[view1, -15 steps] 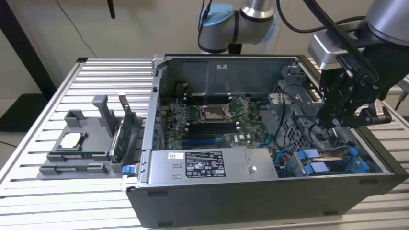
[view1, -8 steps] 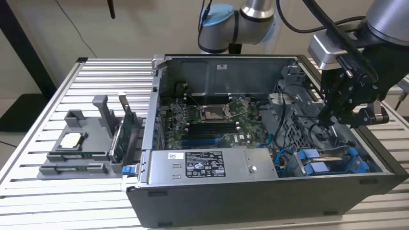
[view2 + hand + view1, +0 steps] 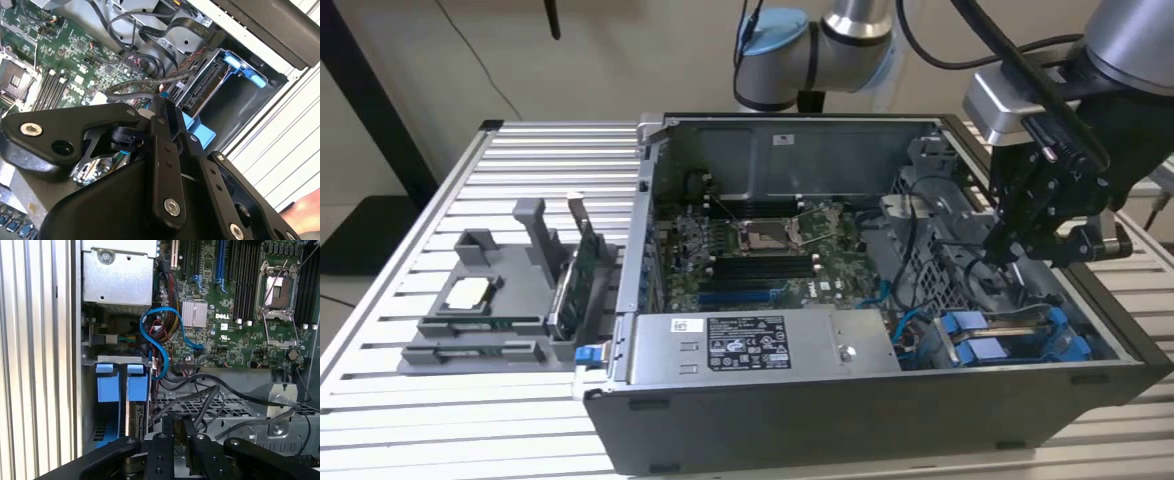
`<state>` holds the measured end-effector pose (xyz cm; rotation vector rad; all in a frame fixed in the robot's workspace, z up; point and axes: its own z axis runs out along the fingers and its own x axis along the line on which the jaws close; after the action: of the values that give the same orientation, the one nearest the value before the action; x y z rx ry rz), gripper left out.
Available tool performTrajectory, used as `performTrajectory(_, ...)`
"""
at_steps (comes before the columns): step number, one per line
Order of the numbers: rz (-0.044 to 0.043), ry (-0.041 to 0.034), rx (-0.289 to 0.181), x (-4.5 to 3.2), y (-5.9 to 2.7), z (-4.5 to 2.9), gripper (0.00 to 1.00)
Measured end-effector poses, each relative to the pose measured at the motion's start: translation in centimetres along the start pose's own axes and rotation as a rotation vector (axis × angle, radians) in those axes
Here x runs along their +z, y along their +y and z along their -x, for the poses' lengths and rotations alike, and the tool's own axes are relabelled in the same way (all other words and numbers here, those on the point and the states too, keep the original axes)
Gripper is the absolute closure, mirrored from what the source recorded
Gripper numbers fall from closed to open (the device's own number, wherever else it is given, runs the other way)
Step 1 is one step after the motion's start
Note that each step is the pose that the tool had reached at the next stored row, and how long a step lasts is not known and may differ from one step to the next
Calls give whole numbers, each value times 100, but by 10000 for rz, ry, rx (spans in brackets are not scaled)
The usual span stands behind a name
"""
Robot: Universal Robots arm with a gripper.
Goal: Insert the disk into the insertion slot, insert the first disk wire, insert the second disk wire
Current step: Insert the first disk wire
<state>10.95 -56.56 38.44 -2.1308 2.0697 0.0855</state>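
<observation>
**Gripper Over Drive Bay; Disk in Slot**

The gripper (image 3: 1006,243) hangs inside the open computer case (image 3: 854,420), above the drive bay at the exterior view's right. The claw's opening is narrow. The disk (image 3: 985,350), in its blue carrier, appears seated in that bay, near the silver power-supply box (image 3: 761,345).

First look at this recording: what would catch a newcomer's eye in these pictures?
The open computer case on the slatted table draws the eye first, its green motherboard exposed. At the exterior view's right, the black gripper hangs over the case, above bright blue carriers in the drive bay. A grey tray of parts sits at the exterior view's left.
</observation>
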Motion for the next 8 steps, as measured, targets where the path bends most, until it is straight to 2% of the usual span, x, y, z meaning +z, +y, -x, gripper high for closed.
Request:
performTrajectory(3,6,36,-3,-2,-1,0,81)
performTrajectory(8,6,37,-3,8,0,-5,81)
